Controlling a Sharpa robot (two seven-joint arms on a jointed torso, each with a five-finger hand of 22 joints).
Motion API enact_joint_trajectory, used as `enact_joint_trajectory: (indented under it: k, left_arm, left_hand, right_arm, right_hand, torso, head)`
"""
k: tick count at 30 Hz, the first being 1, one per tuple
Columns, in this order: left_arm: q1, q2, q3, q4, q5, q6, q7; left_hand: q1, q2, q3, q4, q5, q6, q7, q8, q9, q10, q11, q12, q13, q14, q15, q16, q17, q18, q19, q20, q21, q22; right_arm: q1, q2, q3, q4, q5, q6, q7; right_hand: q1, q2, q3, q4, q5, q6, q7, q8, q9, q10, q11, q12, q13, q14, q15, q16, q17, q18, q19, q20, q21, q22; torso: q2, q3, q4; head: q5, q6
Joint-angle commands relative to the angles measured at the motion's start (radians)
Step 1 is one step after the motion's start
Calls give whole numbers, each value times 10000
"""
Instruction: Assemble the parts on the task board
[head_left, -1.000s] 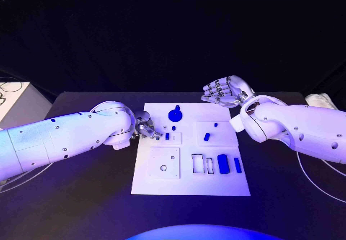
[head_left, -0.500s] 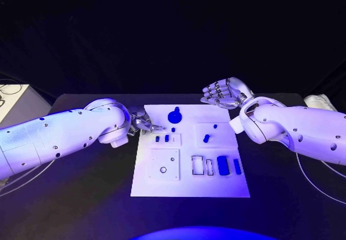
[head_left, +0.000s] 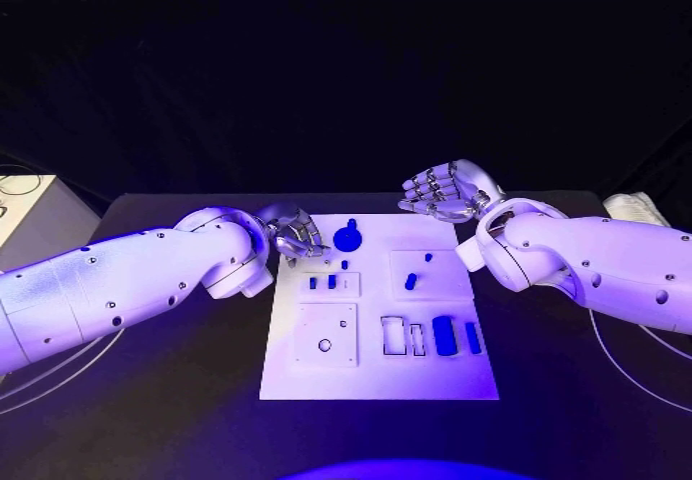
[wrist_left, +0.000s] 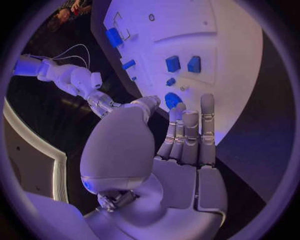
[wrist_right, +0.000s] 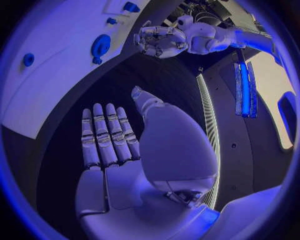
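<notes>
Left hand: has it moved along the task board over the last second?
Yes. The left hand has moved from beside the two small blue parts toward the far edge of the task board, and now sits beside the round blue part.

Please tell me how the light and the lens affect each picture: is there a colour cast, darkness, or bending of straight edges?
Head view: violet-blue light washes the white task board and both arms; the background is black. Left wrist view: fisheye, so the board's edges curve; the left hand looms large. Right wrist view: same bending, and the right hand is tinted blue.
</notes>
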Motion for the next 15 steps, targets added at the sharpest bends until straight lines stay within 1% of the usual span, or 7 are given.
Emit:
enact_joint_trajectory:
  k: [1,2,4,7,9,12,15]
  left_arm:
    - [-137,176,-19,-144,-1275,-1059,1862]
    - [-197,242,-30,-207,-1570,-1200,2083]
    - [-294,373,-47,-345,-2145,-1412,2435]
    - [-383,599,-93,-610,-2964,-1495,2744]
    - [-406,716,-130,-744,-3329,-1399,2784]
    - [-428,878,-190,-914,-3794,-1146,2739]
    - [-436,976,-228,-1001,-4059,-937,2655]
  left_hand:
    - [561,-165,219,-59,-49,107,114,-172,-401,-248,43,-295,-303,-679,35,-352,-731,117,-198,8,-115,-28]
    - [714,-222,266,-52,-69,169,122,-260,-599,-312,67,-460,-474,-885,77,-428,-934,117,-257,33,-146,-29]
    - [808,-321,249,-45,-81,176,110,-359,-781,-366,66,-588,-615,-1035,71,-466,-1104,118,-291,51,-154,-20]
    - [934,-468,156,-16,-86,267,93,-520,-1117,-600,90,-842,-872,-1284,102,-492,-1305,116,-381,78,-177,1]
    - [1008,-502,103,-10,-86,287,51,-627,-1295,-673,107,-952,-999,-1355,116,-467,-1364,116,-420,98,-185,13]
    - [1105,-529,-7,0,-81,433,-51,-761,-1548,-825,163,-1136,-1192,-1416,161,-382,-1441,115,-458,133,-178,40]
    - [1185,-528,-57,-12,-75,559,-82,-834,-1689,-855,182,-1209,-1290,-1401,177,-287,-1477,118,-455,150,-144,72]
  right_arm:
    - [-6,-4,2,3,-73,122,90]
    - [-6,-6,2,3,-73,125,90]
    - [-7,-9,2,2,-73,130,90]
    - [-8,-9,2,6,-72,137,90]
    - [-8,-5,2,8,-72,137,90]
    - [-9,4,2,13,-72,139,89]
    - [-9,5,2,18,-72,138,86]
  right_hand:
    - [-14,96,-3,-75,0,38,256,-55,-16,68,-15,-48,1,37,0,-46,-11,34,-54,8,-19,-12]
    - [-14,96,-3,-75,0,38,256,-55,-16,68,-15,-48,1,37,0,-46,-11,34,-54,8,-19,-12]
    - [-4,105,4,-83,2,46,249,-55,-17,72,-18,-51,1,43,-1,-47,-15,35,-42,7,-17,-16]
    - [5,113,12,-90,3,53,243,-56,-17,77,-21,-54,1,49,-3,-48,-19,36,-15,7,-13,-18]
    - [5,113,12,-90,3,53,243,-56,-17,77,-21,-54,1,49,-3,-48,-19,36,-15,7,-13,-18]
    - [5,113,12,-90,3,53,243,-56,-17,77,-21,-54,1,49,-3,-48,-19,36,-15,7,-13,-18]
    - [5,113,12,-90,3,53,243,-56,-17,77,-21,-54,1,49,-3,-48,-19,36,-15,7,-13,-18]
  torso:
    - [10,-14,-15]
    - [15,-14,-15]
    - [11,-12,-11]
    - [9,3,-14]
    - [8,9,-11]
    - [11,5,-17]
    - [19,1,-23]
  head:
    - [-35,64]
    - [-44,79]
    - [-61,94]
    - [-86,128]
    - [-92,129]
    - [-93,137]
    - [-99,143]
